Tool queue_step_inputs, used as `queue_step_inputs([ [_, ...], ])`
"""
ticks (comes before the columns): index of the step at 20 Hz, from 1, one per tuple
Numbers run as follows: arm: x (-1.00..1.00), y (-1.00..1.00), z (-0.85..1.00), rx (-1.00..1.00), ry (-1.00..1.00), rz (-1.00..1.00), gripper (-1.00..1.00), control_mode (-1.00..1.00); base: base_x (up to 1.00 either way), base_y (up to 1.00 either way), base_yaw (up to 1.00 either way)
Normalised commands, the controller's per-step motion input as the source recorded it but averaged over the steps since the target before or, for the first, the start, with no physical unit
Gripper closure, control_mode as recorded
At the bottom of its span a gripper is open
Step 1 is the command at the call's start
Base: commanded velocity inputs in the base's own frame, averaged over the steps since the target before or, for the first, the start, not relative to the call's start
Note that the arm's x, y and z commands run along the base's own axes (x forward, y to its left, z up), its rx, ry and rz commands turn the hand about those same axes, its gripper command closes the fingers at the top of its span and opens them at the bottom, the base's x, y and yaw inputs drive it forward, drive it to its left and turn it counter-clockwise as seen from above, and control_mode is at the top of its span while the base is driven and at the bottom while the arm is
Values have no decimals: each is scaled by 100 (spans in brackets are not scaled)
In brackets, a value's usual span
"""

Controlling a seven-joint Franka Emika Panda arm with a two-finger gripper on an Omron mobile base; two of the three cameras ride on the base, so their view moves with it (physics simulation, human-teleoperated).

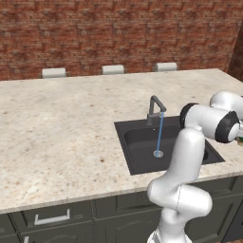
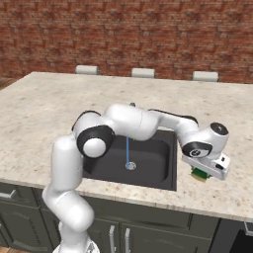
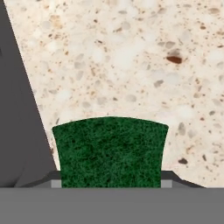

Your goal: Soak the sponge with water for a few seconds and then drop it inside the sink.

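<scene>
Gripper (image 2: 201, 174), lower right of the right base view, fingers clamped on the sponge (image 3: 110, 151) over the counter (image 3: 131, 57). Grip looks shallow imo, so swinging left to the water (image 2: 127, 150) could drop it outside the sink (image 2: 170, 163).

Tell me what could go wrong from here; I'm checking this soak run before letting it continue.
1. The gripper holds the sponge over the counter, beside the sink. A slip would drop it on stone, not in the basin.
2. The water falls near the drain, well left of the sponge, so a short move may miss the stream.
3. The arm crosses over the basin; swinging back could clip the faucet.
</scene>
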Motion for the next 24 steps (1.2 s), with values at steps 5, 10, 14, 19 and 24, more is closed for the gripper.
queue_step_inputs([
  [5, 0, 45, 16, 0, -3, 12, 100, -100, 0, 0, 0],
  [10, 0, 55, 0, 0, -3, 15, 100, -100, 0, 0, 0],
  [14, 0, 58, 0, 0, -2, 17, 100, -100, 0, 0, 0],
  [19, 0, 58, 1, 0, 0, 20, 100, -100, 0, 0, 0],
  [24, 0, 49, 0, 0, 0, 22, 100, -100, 0, 0, 0],
])
